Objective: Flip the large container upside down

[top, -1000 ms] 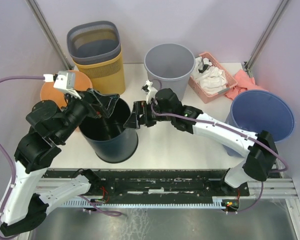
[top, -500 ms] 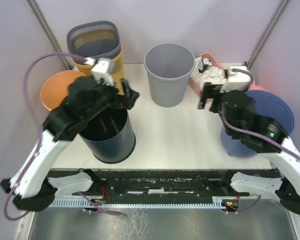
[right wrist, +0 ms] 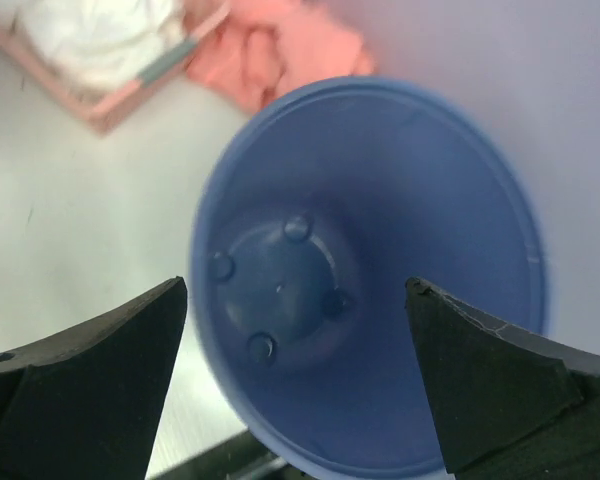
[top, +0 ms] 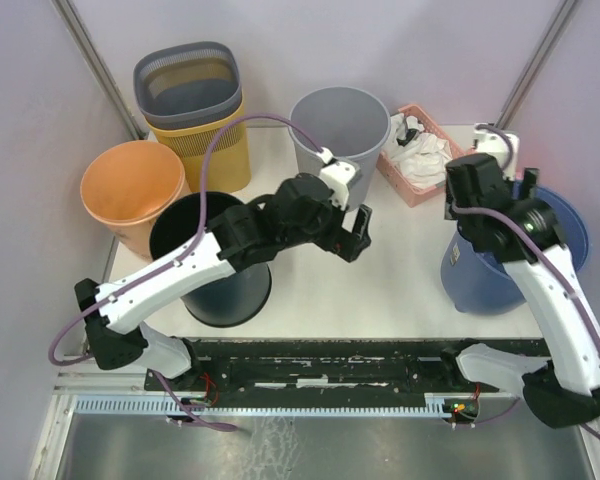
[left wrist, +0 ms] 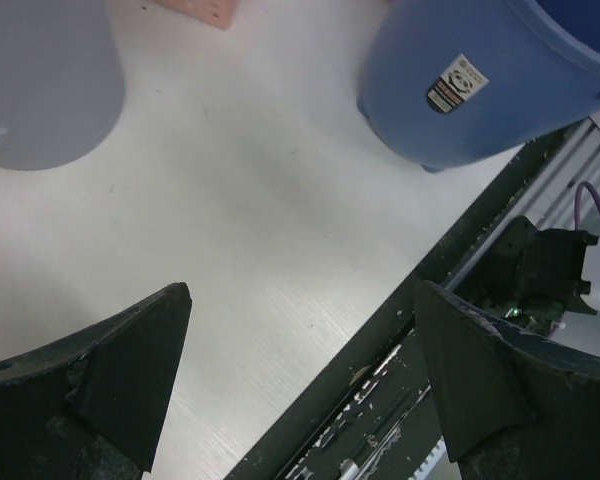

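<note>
An upright blue bin (top: 515, 255) stands at the table's right edge. An upright black bin (top: 215, 262) stands at the front left. My right gripper (right wrist: 298, 380) is open and empty above the blue bin's mouth (right wrist: 370, 270), its fingers spread over the rim. In the top view the right gripper (top: 483, 212) hangs over the bin's left rim. My left gripper (top: 360, 232) reaches across to the table's middle, open and empty above bare tabletop (left wrist: 230, 230). The blue bin's side (left wrist: 480, 80) shows at the upper right of the left wrist view.
A grey bin (top: 338, 130) stands at the back centre; it also shows in the left wrist view (left wrist: 40, 80). An orange bin (top: 130, 190) and a yellow bin with a grey mesh bin nested in it (top: 195, 115) stand at the back left. A pink basket of cloths (top: 420, 152) sits at the back right.
My left arm has swung right, from the black bin's rim to the table's middle. My right arm has moved from the black bin to above the blue bin.
</note>
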